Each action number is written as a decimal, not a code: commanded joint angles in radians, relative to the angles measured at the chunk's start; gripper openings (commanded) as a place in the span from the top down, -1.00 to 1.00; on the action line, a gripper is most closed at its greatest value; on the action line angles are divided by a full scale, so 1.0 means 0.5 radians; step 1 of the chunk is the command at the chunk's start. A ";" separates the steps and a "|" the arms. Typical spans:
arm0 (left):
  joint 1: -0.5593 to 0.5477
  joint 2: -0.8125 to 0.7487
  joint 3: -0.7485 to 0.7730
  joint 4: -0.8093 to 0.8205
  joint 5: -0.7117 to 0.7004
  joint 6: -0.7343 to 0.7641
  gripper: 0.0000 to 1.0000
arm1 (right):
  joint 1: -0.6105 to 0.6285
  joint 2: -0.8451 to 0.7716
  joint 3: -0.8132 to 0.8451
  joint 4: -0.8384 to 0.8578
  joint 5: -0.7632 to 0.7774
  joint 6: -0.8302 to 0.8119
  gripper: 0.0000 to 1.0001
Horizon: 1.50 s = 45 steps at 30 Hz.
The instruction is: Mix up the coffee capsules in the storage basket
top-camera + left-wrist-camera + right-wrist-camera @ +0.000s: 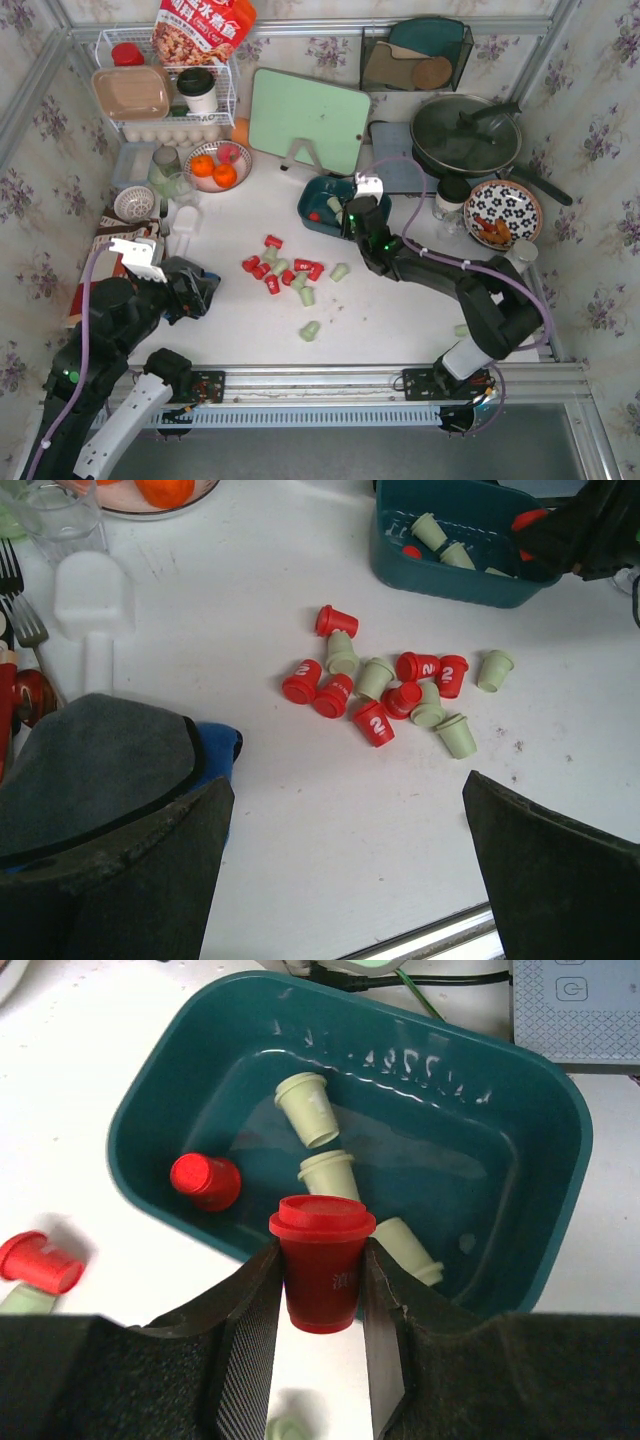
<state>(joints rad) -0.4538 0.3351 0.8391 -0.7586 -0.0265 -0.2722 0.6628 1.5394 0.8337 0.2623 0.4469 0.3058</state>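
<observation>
The teal storage basket (540, 1150) holds one red capsule (205, 1181) and three pale green capsules (305, 1108). My right gripper (320, 1295) hangs over the basket's near rim, shut on a red capsule (320, 1260) held upright with its lid up. In the top view this gripper (355, 215) is at the basket's (325, 188) right side. Several red and green capsules (285, 270) lie scattered on the white table, seen also in the left wrist view as a cluster of capsules (380, 690). My left gripper (345, 860) is open near the table's front left, holding nothing.
A plate of oranges (215, 165), a white wire rack (165, 95), a green cutting board (310, 120), a lidded pan (465, 135) and a floral bowl (503, 212) ring the back. A glass (60, 515), white scoop (92, 605) and dark cloth (100, 760) are by my left gripper.
</observation>
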 commanded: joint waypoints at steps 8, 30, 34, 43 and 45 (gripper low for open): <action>0.012 0.061 -0.003 0.064 0.030 0.012 -0.98 | -0.166 0.285 0.089 0.118 -0.233 -0.024 0.23; 0.104 0.546 0.065 -0.131 -0.309 -0.078 -0.99 | -0.216 -0.388 -0.402 0.161 -0.319 -0.313 -0.27; 0.180 0.642 0.054 -0.145 -0.368 -0.164 -0.98 | -0.215 -0.621 -0.683 0.414 -0.251 -0.345 -0.28; 0.230 0.829 0.081 -0.127 -0.068 -0.093 -0.86 | -0.215 -0.867 -0.980 0.691 -0.272 -0.363 -0.30; 0.230 0.850 0.096 -0.141 -0.006 -0.119 -0.80 | -0.217 -0.881 -0.986 0.685 -0.289 -0.353 -0.30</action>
<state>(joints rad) -0.3405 0.7460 0.8673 -0.8204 -0.1070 -0.3313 0.5545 1.1133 0.3458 0.5198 0.2981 0.1314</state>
